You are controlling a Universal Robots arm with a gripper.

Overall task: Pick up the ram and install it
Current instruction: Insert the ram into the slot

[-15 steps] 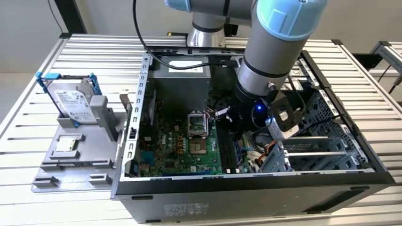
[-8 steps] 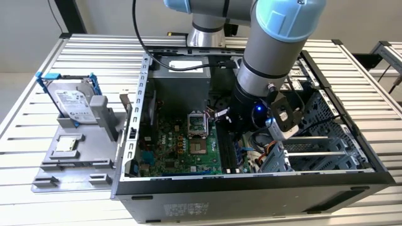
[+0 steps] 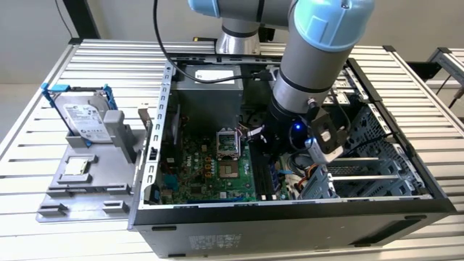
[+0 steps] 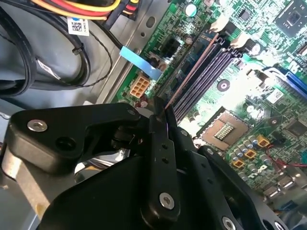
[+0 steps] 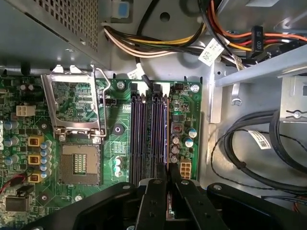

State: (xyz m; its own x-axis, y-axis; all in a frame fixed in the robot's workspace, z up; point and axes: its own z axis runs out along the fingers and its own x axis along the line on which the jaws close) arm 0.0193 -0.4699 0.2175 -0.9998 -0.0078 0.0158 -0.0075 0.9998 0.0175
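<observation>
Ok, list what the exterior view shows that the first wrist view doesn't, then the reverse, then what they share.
Exterior view: the arm, the silver hard drive in blue brackets on a grey fixture, the slatted table.
First wrist view: the gripper shut on the ram, seen edge-on, and a coloured cable bundle.
Both: the green motherboard, the CPU socket, the black slots.

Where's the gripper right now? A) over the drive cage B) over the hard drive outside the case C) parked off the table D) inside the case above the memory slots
D: the gripper hangs inside the case, directly over the long memory slots beside the CPU socket.
</observation>
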